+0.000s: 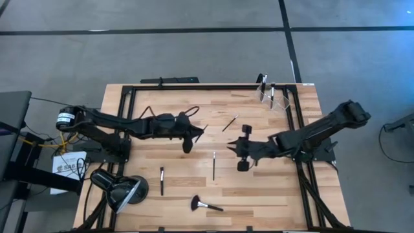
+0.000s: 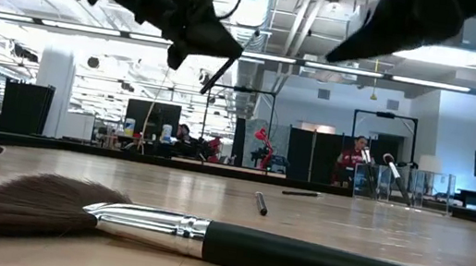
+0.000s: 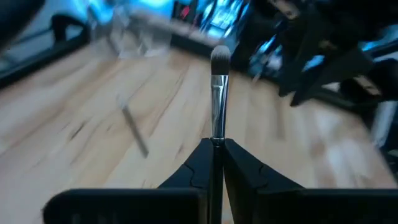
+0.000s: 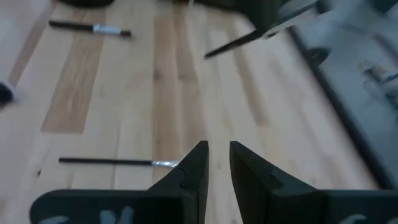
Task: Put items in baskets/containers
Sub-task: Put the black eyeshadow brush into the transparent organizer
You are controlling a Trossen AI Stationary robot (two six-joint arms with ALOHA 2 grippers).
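The left gripper (image 1: 196, 134) sits raised over the table's middle in the high view, fingers pinched on a slim makeup brush. The right gripper (image 1: 231, 149) is at its four o'clock, near by, with nothing between its fingers. A thin brush (image 1: 214, 165) lies on the wood at the right gripper's seven o'clock, another small one (image 1: 230, 122) at its twelve o'clock. A short brush (image 1: 162, 180) and the fluffy-headed brush (image 1: 204, 205) lie toward the near edge. The clear holder (image 1: 271, 94) stands at the table's one o'clock corner with a few brushes upright in it. A black dome lamp (image 1: 120, 188) rests at the seven o'clock corner.

Low view: the left gripper (image 2: 216, 55) hangs above the table with the held brush (image 2: 217, 71) slanting down from it; the fluffy-headed brush (image 2: 204, 240) fills the foreground; the clear holder (image 2: 394, 185) stands far back at three o'clock.

Left wrist view: the fingers (image 3: 193, 174) clamp the held brush (image 3: 218, 93), bristles pointing away.

Right wrist view: the right gripper (image 4: 216, 155) stands slightly parted and empty, a thin brush (image 4: 112, 162) lying just beside its finger.
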